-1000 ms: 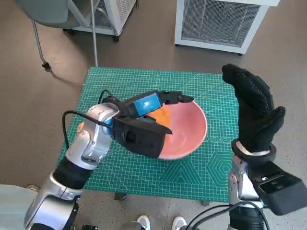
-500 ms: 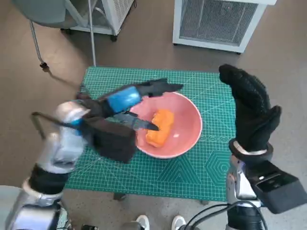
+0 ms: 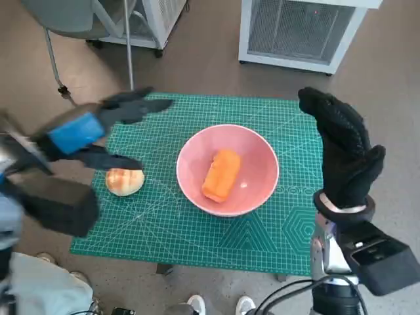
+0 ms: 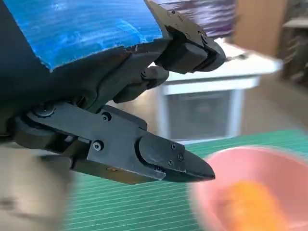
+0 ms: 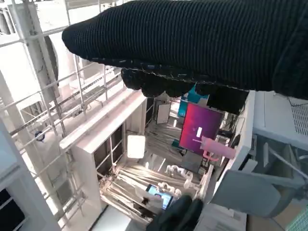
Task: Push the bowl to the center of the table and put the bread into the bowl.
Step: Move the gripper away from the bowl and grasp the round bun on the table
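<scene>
sitting near the middle of the green cutting-mat surface, a pink bowl holds an orange loaf of bread, lying lengthwise in the bowl's bottom. in the left wrist view the bowl and bread show blurred, beyond the fingers.

left hand: over the surface's left edge, raised, blurred. blue tape on its back. fingers spread apart, nothing between them; left wrist view agrees, black fingers parted and empty. well apart from the bowl.

a round, pale-brown bread roll lies on the mat left of the bowl, not touching it, just under the left hand's lower finger.

right hand: black knitted glove, held upright beside the surface's right edge, fingers straight and close alongside one another, holding nothing. right of the bowl, not touching it. right wrist view shows the glove as a dark band.

beyond the far edge: a white vented cabinet on the floor, a chair leg with caster at far left. white shoes show below the near edge.
</scene>
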Tool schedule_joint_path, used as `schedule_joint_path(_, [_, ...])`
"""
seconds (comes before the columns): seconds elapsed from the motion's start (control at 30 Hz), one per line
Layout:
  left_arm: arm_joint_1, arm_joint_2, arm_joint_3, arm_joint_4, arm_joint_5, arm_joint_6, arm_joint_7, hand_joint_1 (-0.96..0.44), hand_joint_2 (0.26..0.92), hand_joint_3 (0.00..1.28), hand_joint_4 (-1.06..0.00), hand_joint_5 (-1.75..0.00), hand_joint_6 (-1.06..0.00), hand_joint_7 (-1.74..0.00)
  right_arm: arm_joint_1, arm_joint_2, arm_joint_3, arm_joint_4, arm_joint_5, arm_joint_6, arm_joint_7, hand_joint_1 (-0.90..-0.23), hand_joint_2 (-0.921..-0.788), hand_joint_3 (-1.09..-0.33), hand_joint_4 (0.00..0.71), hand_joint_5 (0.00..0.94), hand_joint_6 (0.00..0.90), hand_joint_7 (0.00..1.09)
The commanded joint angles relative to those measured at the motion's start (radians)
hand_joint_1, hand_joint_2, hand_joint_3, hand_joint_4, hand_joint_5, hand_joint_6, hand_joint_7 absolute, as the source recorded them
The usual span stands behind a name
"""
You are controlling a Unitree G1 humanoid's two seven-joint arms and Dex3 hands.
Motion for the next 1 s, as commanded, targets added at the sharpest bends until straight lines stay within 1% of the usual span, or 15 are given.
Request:
schedule_joint_path(0.03, [0.016, 0.07, 0.006, 0.06, -0.029, -0.038, -0.038, -0.11, 0.786, 0.0, -0.14, -0.01, -0.33, -0.03, 0.015, 0.004, 0.004, 0.003, 0.012, 0.019, 0.0, -0.498, -0.921, -0.772, 0.32, 0.01, -0.001, 0.67])
schedule_joint_path(0.17, [0.024, 0.092, -0.007, 0.122, -0.034, -0.062, -0.047, -0.11, 0.782, 0.0, -0.15, -0.01, -0.32, -0.02, 0.007, 0.008, 0.008, 0.008, 0.01, 0.023, -0.002, -0.5, -0.921, -0.772, 0.32, 0.01, -0.001, 0.68])
schedule_joint_path(0.4, [0.017, 0.083, -0.06, 0.232, -0.03, -0.08, -0.071, -0.11, 0.78, 0.0, -0.15, 0.0, -0.28, 0.0, -0.005, 0.011, 0.015, 0.013, 0.004, 0.03, -0.006, -0.503, -0.921, -0.775, 0.325, 0.013, -0.001, 0.68])
schedule_joint_path(0.6, [-0.007, 0.064, -0.117, 0.301, -0.009, -0.062, -0.093, 0.04, 0.78, 0.0, -0.09, 0.0, -0.21, 0.0, -0.009, 0.01, 0.018, 0.011, 0.003, 0.038, -0.004, -0.502, -0.921, -0.776, 0.329, 0.015, -0.001, 0.68])
schedule_joint_path(0.67, [-0.017, 0.058, -0.143, 0.325, 0.021, -0.068, -0.082, 0.09, 0.782, 0.0, -0.07, 0.0, -0.18, 0.0, -0.009, 0.01, 0.02, 0.007, 0.001, 0.042, -0.004, -0.502, -0.921, -0.777, 0.329, 0.015, -0.001, 0.68])
schedule_joint_path(0.77, [-0.019, 0.055, -0.172, 0.34, 0.075, -0.084, -0.046, 0.12, 0.782, 0.0, -0.04, 0.0, -0.15, 0.0, -0.007, 0.006, 0.02, 0.0, 0.005, 0.048, 0.0, -0.502, -0.921, -0.778, 0.329, 0.015, -0.001, 0.68])
schedule_joint_path(1.0, [-0.021, 0.042, -0.222, 0.349, 0.173, -0.116, 0.028, 0.14, 0.782, 0.0, -0.01, 0.0, -0.13, 0.0, -0.002, -0.003, 0.014, -0.009, 0.019, 0.059, 0.008, -0.505, -0.921, -0.779, 0.328, 0.015, -0.001, 0.68])
